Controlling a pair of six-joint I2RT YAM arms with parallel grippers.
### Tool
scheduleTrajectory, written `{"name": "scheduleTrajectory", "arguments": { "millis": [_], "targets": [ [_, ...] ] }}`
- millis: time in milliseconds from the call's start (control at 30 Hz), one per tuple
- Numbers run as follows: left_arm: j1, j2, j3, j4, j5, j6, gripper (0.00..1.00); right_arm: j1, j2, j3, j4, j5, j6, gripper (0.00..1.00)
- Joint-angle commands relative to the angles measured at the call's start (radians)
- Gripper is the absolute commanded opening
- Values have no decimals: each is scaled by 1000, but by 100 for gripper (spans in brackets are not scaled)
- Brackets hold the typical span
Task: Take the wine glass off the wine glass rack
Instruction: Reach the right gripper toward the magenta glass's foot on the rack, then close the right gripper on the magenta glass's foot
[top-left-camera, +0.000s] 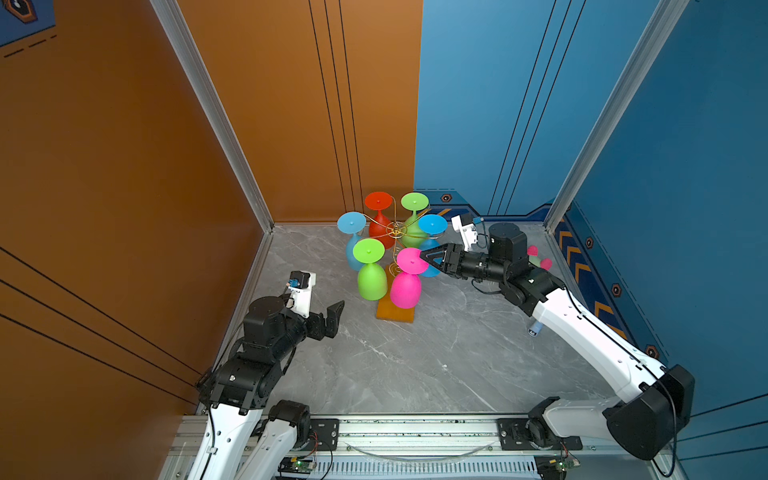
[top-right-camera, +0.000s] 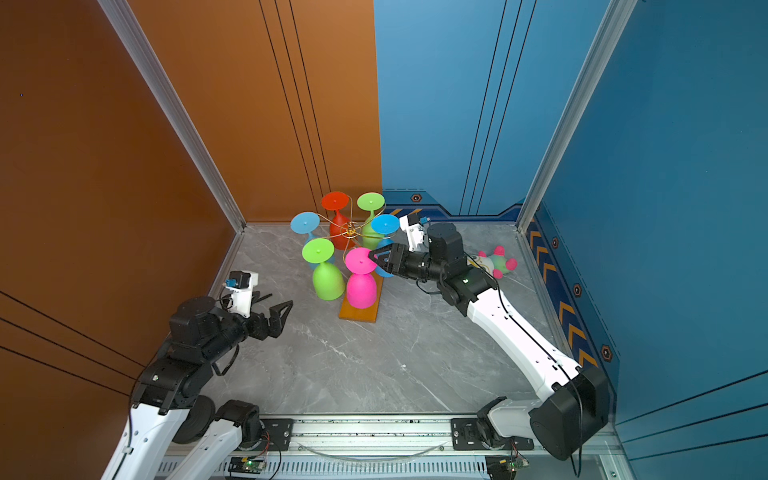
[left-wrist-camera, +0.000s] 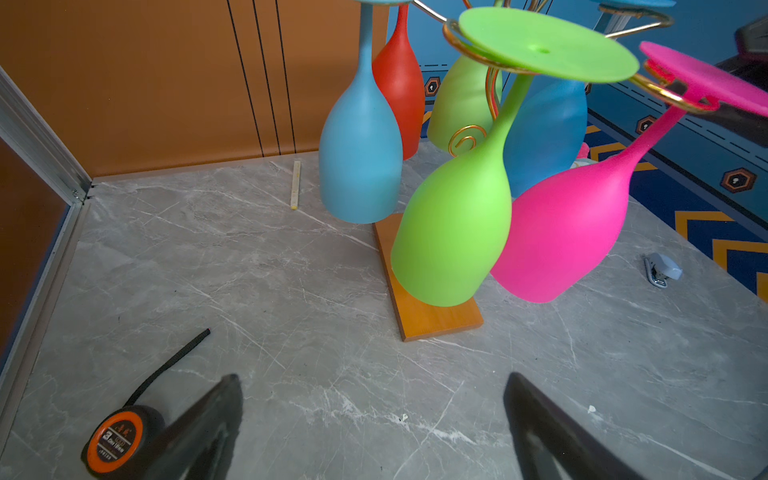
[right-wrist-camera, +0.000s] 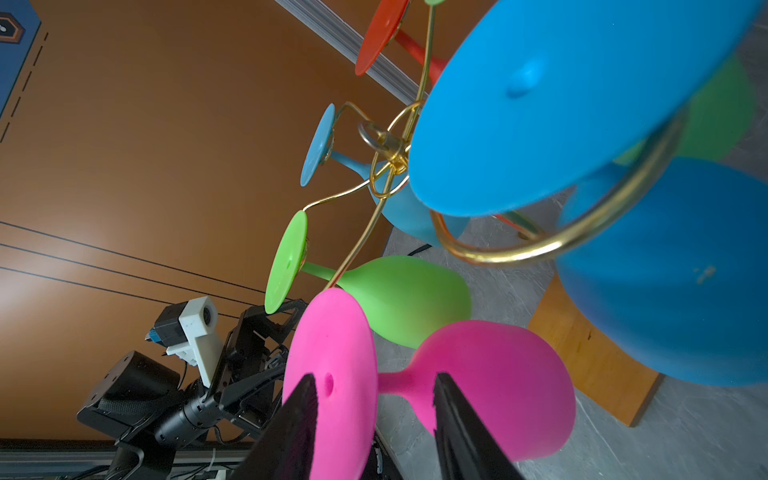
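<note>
The wine glass rack (top-left-camera: 397, 229) is a gold wire stand on an orange wooden base (top-left-camera: 395, 314), and several coloured glasses hang from it upside down. The pink wine glass (top-left-camera: 405, 289) hangs at the near right arm, its foot on the wire. My right gripper (top-left-camera: 424, 255) reaches in from the right. In the right wrist view its jaws (right-wrist-camera: 376, 378) straddle the pink foot and stem, one finger over the foot disc, with a gap still showing at the stem. My left gripper (top-left-camera: 328, 316) hovers open and empty, left of the rack.
A green glass (top-left-camera: 371, 278) hangs right beside the pink one. A tape measure (left-wrist-camera: 120, 440) and a white stick (left-wrist-camera: 295, 183) lie at the left. A stapler (left-wrist-camera: 660, 270) lies on the right of the floor and a plush toy (top-right-camera: 496, 262) sits behind the right arm. Walls close in behind the rack.
</note>
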Motion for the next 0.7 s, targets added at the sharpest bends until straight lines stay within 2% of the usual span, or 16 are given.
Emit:
{"name": "scheduleTrajectory", "arguments": {
  "millis": [0,500,667],
  "targets": [
    [10,-11,-13,19,21,5,98,9,9,-16,57,-18,32,43],
    [13,-16,-20,24,20,1,98,15,6,-38,99,-32,61,20],
    [14,-15,-20,28,16,0,98,12,0,-40,104,-32,67,18]
  ]
}}
